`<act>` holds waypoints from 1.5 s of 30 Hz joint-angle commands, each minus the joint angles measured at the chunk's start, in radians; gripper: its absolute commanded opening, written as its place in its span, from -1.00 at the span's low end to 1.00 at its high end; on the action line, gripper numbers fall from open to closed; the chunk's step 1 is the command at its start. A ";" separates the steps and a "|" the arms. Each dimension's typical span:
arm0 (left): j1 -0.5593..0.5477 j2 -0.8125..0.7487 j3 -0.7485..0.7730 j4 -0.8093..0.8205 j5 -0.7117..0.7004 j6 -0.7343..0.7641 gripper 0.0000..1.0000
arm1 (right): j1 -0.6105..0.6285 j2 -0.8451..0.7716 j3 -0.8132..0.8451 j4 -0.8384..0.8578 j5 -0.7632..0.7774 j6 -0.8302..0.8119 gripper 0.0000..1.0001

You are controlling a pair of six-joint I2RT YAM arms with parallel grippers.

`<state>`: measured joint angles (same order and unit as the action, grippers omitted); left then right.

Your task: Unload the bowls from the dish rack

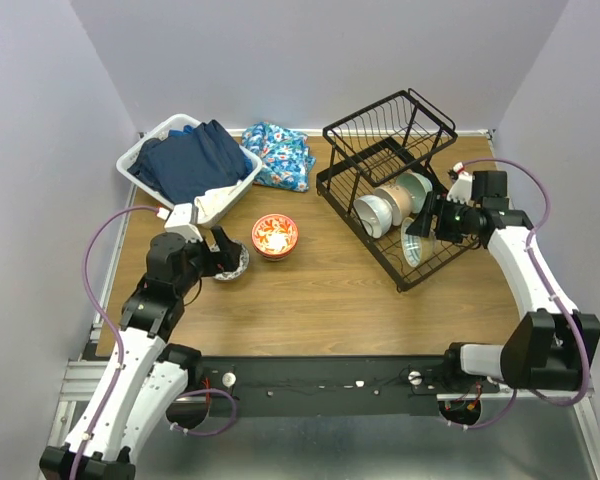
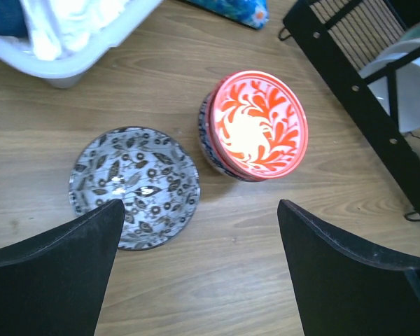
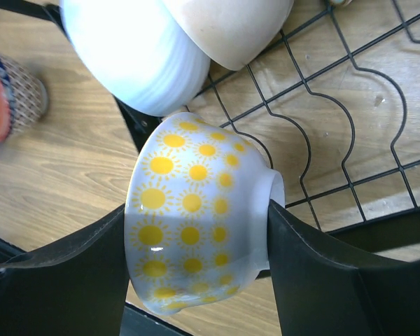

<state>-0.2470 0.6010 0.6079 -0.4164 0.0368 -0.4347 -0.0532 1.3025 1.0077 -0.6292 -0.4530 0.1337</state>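
Note:
In the right wrist view a white bowl with yellow suns lies on its side at the front edge of the black wire dish rack. My right gripper is shut on it, one finger on the rim side and one on the foot. Behind it a white bowl and a tan bowl lean in the rack; a mint green one shows from above. My left gripper hangs open above a grey leaf-patterned bowl, left of a red-orange floral bowl stacked on a blue-patterned bowl.
A white laundry basket with dark blue clothes stands at the back left. A blue printed cloth lies beside it. The rack's upper tier stands up at the back right.

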 commanded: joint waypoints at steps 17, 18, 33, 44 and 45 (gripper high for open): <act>-0.250 0.270 0.130 0.307 0.078 -0.173 0.98 | 0.006 -0.292 -0.127 0.338 -0.372 0.426 -0.38; -0.283 0.284 0.138 0.317 0.057 -0.177 0.98 | 0.006 -0.295 -0.138 0.356 -0.391 0.458 -0.38; -0.581 0.617 0.326 0.504 -0.126 -0.231 0.90 | 0.045 -0.330 -0.299 0.707 -0.569 0.734 -0.37; -0.644 0.812 0.437 0.507 -0.092 -0.291 0.60 | 0.050 -0.368 -0.353 0.783 -0.587 0.799 -0.36; -0.644 0.828 0.443 0.507 -0.087 -0.295 0.54 | 0.050 -0.368 -0.356 0.784 -0.587 0.800 -0.36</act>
<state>-0.8803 1.3842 1.0100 0.0666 -0.0486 -0.6941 -0.0067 0.9638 0.6697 0.0734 -0.9936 0.8898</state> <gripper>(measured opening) 0.816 0.747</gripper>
